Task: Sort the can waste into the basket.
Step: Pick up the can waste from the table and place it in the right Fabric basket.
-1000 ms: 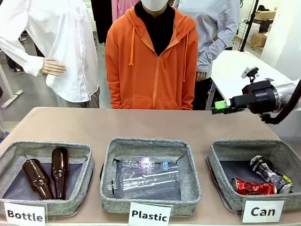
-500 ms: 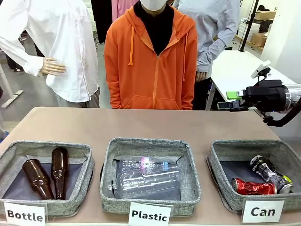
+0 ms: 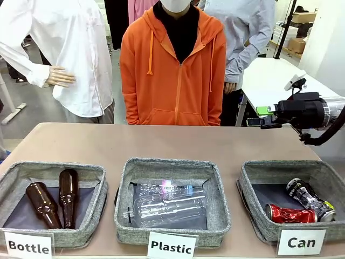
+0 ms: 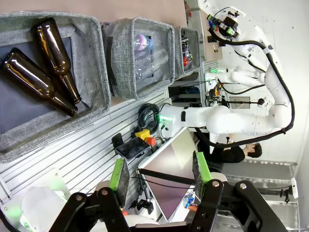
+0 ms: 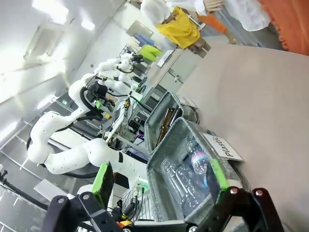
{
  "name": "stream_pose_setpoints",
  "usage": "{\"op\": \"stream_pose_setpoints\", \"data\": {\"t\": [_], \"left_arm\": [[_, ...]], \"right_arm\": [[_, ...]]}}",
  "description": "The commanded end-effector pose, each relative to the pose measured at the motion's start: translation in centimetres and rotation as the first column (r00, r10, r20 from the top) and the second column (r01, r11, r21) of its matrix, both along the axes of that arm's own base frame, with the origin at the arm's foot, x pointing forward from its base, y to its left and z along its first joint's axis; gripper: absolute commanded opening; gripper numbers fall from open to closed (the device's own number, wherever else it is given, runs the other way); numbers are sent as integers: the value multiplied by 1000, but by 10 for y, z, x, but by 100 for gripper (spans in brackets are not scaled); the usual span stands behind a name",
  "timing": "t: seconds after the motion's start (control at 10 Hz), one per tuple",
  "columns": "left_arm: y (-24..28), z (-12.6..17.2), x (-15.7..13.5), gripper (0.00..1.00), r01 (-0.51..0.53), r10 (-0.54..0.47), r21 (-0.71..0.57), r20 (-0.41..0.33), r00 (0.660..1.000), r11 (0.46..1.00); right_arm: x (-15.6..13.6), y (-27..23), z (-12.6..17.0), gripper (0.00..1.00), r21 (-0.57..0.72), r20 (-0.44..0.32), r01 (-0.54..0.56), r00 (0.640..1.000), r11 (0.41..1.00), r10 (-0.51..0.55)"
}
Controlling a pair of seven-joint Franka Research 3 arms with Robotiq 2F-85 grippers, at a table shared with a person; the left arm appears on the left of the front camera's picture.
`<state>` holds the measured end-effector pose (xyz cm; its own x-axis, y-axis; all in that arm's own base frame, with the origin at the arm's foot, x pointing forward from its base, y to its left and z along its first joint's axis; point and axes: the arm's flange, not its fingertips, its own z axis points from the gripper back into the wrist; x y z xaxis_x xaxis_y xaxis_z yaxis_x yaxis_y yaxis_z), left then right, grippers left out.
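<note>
Seems little left to sort: finds the crushed red can (image 3: 291,215) and the slim black can (image 3: 310,199) both lying inside the grey basket (image 3: 253,178) behind the "Can" label (image 3: 301,242), at the near right of the counter (image 3: 161,141), side by side and seemingly touching.

Leaves the risk mostly in any further arm move:
- Could clip the basket's far rim with the right arm (image 3: 307,110) if lowered carelessly, hanging as it does above the counter's far right edge. Would then shove or tip the basket and spill the cans.
- Could swing toward the person (image 3: 172,70) in the orange hoodie, standing just beyond the far edge, if swept across the middle.
- Could disturb the neighbouring baskets: clear plastic bottles (image 3: 170,205) in the "Plastic" basket (image 3: 172,164), brown glass bottles (image 3: 54,199) in the "Bottle" basket (image 3: 54,166). Shows no can in either, so calls for no reaching in.

As to the right jaws: spread wide, green pads (image 5: 103,180) well apart, pinching nothing and touching nothing, held in the air above the counter.

As to the left jaws: partly parted, pads (image 4: 119,176) apart with only open air between, gripping nothing. Held off the counter's left end, well clear of the "Bottle" basket.
</note>
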<state>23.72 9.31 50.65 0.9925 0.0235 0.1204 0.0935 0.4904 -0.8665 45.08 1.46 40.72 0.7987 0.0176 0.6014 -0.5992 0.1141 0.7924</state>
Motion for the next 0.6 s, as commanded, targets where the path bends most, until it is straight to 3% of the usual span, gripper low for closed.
{"op": "stream_pose_setpoints", "data": {"t": [0.0,0.5], "left_arm": [[0,5,1,70,-3,3,-14,-17,1000,1000],[0,5,1,70,-3,3,-14,-17,1000,1000]], "right_arm": [[1,-1,0,100,-12,4,6,1000,1000,-6],[1,-1,0,100,-12,4,6,1000,1000,-6]]}}
